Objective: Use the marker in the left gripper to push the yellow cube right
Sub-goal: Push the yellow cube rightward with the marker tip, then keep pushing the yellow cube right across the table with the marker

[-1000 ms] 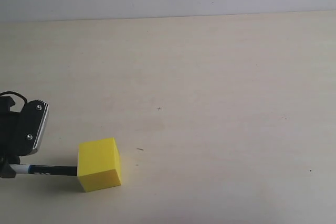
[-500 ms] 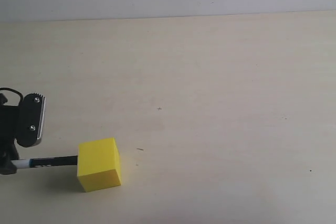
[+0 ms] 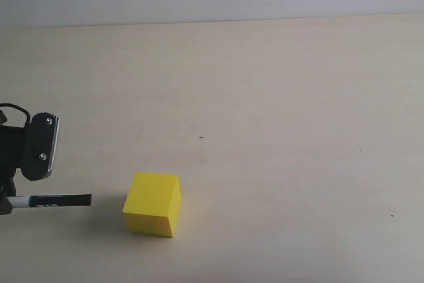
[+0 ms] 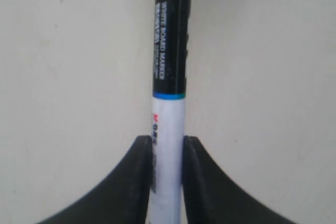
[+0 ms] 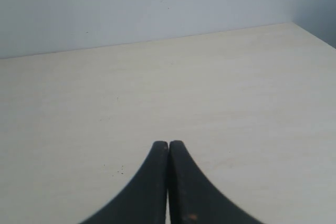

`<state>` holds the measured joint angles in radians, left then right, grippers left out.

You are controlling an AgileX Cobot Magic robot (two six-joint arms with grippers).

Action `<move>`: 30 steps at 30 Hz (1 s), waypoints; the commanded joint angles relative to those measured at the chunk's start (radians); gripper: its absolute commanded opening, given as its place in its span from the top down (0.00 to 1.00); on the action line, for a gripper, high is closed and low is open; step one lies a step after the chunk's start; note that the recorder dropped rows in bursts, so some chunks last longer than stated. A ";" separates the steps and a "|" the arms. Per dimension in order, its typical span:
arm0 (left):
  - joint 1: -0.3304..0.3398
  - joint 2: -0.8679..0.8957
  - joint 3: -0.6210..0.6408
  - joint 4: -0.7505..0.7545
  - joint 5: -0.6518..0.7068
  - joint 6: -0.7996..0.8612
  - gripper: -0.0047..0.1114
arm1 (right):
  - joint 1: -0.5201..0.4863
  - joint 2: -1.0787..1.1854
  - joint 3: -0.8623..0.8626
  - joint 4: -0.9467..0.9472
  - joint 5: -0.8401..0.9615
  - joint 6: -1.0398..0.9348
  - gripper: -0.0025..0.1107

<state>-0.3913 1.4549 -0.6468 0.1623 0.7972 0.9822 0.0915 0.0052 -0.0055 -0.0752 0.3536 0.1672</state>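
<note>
Exterior view: the yellow cube (image 3: pixel 154 203) is sitting on the tabletop (image 3: pixel 278 84) out ahead of the left claw (image 4: pixel 167 148), turned a little so that one corner is facing the camera.
Left claw: it is clenching the marker's (image 3: pixel 54 200) white barrel between both fingers, with the black cap sticking out forward and lying nearly level just above the tabletop.
Marker tip: it is pointing at the cube's near face but is not touching it; a clear strip of bare tabletop is showing between them.
Right claw (image 5: pixel 168 149): its two fingers are pressing flat together with nothing between them, and it is looking out over bare tabletop, well away from the cube.
Progress: no push is being made at this instant, since tip and cube are standing apart. I am judging the job unfinished or only partly done, because the cube is sitting close to the left claw while most of the tabletop beyond it is lying unused.
Left to do: I am expecting the tip to need closing on the cube's near face again, meeting it squarely so the turned cube is not spinning aside.
</note>
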 commanded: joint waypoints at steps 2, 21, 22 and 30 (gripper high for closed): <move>-0.054 0.005 -0.004 -0.045 0.016 0.011 0.96 | -0.005 -0.005 0.005 -0.001 -0.008 -0.005 0.98; -0.297 0.111 -0.103 -0.076 -0.105 -0.259 0.96 | -0.005 -0.005 0.005 -0.001 -0.008 -0.005 0.98; -0.299 0.119 -0.121 -0.076 -0.110 -0.261 0.96 | -0.005 -0.005 0.005 -0.001 -0.008 -0.005 0.98; -0.267 0.118 -0.132 -0.090 0.020 -0.265 0.96 | -0.005 -0.005 0.005 -0.001 -0.008 -0.005 0.98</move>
<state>-0.6512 1.5721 -0.7762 0.0967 0.7947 0.7208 0.0915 0.0052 -0.0055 -0.0752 0.3536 0.1672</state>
